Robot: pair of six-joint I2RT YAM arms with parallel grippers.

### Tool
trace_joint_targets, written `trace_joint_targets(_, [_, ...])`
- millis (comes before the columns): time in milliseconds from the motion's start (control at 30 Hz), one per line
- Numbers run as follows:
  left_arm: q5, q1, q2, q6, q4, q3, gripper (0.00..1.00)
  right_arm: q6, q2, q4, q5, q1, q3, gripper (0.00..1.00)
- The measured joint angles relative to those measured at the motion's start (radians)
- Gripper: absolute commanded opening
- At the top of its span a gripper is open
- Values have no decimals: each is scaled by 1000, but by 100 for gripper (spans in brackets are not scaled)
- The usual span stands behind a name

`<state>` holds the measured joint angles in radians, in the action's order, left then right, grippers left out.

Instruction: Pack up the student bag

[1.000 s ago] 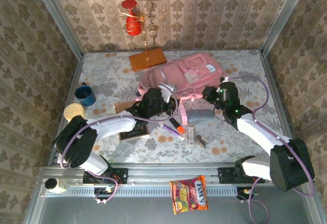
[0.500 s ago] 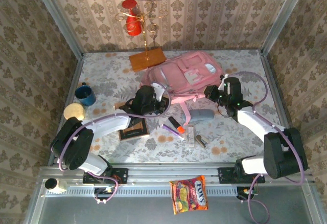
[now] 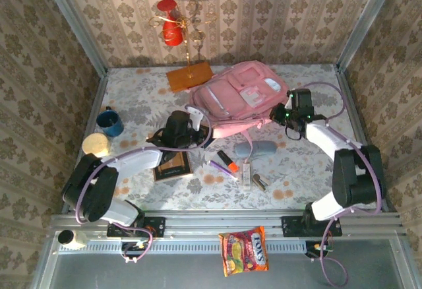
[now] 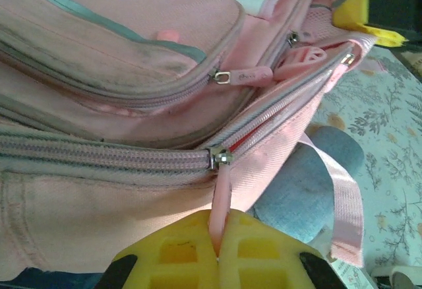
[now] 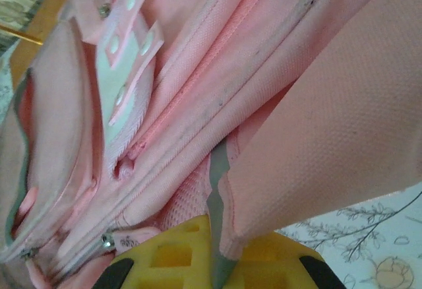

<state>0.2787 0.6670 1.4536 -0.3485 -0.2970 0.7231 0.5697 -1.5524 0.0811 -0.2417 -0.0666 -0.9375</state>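
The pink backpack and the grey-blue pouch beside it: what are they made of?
The student bag looks like matte woven fabric, perhaps polyester: close views show coarse weave and stitched seams. The pouch seems soft matte cloth, rounded and sagging; weave unclear.

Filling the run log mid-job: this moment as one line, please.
left hand: shut on zipper pull | right hand: shut on backpack edge | zipper: partly open | pouch: on table
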Motion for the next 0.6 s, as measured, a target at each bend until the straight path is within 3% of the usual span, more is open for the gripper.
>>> trace_joint_targets(100, [0,42,29,-18,-10,10,0,-19,-79,59,-15,32,-86,17])
trace_joint_targets(300, [-27,114,106,-61,-17,104,0,-50,-154,133,-5,101,-203,53])
trace_joint_targets(333, [-33,121,121,-66,-15,124,0,-50,-148,135,-2,107,-201,61])
trace_joint_targets(467, [-48,144,158,-71,2,188,0,-23,-60,126,-18,117,-126,78])
trace_joint_targets(600, [-56,164,182,-71,14,220,0,51,119,84,-89,82,56,87])
